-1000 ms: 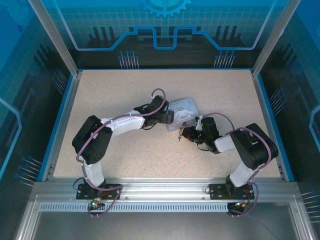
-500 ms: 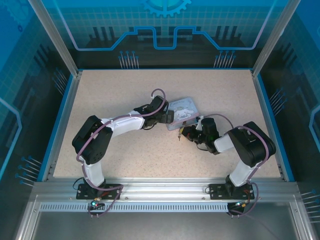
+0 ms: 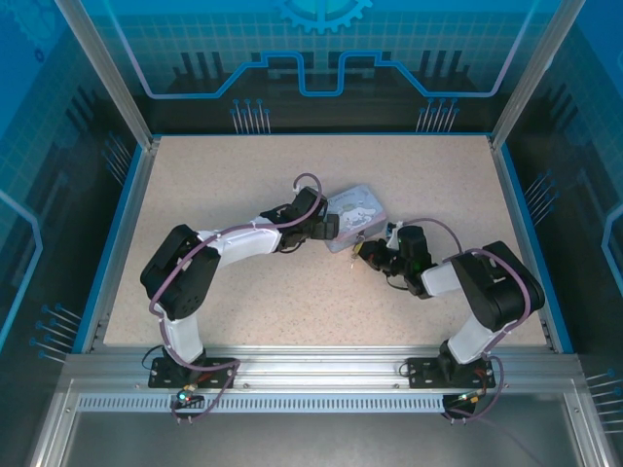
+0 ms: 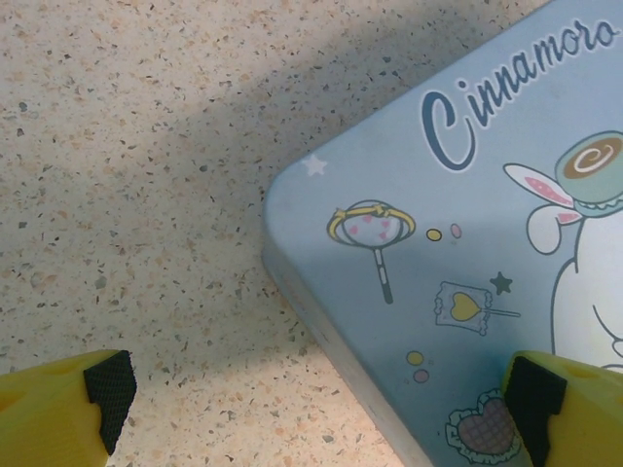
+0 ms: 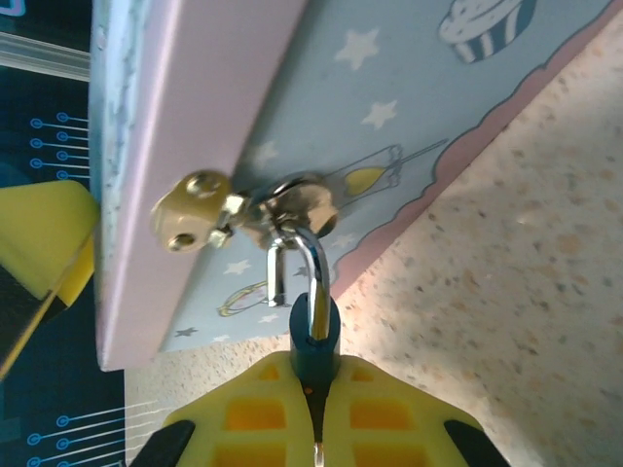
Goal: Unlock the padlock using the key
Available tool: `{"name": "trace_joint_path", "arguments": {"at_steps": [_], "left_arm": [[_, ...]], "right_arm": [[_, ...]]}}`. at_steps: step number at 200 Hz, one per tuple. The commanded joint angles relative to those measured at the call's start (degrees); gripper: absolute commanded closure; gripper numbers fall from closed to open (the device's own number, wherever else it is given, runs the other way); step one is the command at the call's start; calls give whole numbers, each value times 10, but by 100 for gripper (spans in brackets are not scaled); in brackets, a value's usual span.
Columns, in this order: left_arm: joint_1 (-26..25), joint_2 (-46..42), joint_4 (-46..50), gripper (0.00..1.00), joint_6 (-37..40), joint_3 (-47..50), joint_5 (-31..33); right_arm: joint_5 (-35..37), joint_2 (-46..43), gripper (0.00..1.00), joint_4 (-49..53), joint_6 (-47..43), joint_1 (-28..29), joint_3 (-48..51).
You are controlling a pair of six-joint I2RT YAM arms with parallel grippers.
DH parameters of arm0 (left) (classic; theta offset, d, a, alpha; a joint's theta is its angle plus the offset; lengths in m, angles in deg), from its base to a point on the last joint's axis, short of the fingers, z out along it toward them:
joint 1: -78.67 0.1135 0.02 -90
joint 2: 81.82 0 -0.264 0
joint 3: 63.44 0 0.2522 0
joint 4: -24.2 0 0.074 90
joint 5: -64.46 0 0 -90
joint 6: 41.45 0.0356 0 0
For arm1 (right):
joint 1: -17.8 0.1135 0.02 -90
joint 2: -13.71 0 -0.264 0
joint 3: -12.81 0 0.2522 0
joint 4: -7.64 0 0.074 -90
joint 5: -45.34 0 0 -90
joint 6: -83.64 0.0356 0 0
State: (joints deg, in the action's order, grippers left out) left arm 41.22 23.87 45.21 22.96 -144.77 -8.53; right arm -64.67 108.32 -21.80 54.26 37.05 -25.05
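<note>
One blue padlock [image 5: 313,348], pinched.
Right claw [image 5: 313,394] squeezes it; left claw [image 4: 320,394] spread above smooth tin [image 4: 467,292]'s round corner.

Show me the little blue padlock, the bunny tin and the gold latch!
the padlock [image 5: 313,341], right wrist view, on its blue body.
the tin [image 4: 467,195], left wrist view, on the printed lid.
the gold latch [image 5: 192,219], right wrist view, on its round knob.

- I have my left gripper [image 4: 319,394] spread wide: one pad over the speckled counter [image 4: 146,195], the other over the tin's [image 4: 467,243] printed lid.
- The tin's rounded corner sits between them.
</note>
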Motion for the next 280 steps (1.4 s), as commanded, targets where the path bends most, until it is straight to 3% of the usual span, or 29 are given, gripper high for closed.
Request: {"name": "trace_joint_path", "arguments": {"at_steps": [1, 81, 168, 280], "left_arm": [[-9, 32, 98, 2, 14, 37, -16], [-9, 35, 99, 2, 13, 37, -19], [-8, 38, 100, 2, 13, 33, -21], [-8, 44, 100, 2, 9, 34, -26]], "right_arm": [[-12, 5, 100, -32, -3, -7, -23], [0, 3, 100, -35, -1, -18, -10], [-32, 11, 100, 8, -45, -60, 9], [-34, 46, 100, -85, 26, -65, -4]]}}
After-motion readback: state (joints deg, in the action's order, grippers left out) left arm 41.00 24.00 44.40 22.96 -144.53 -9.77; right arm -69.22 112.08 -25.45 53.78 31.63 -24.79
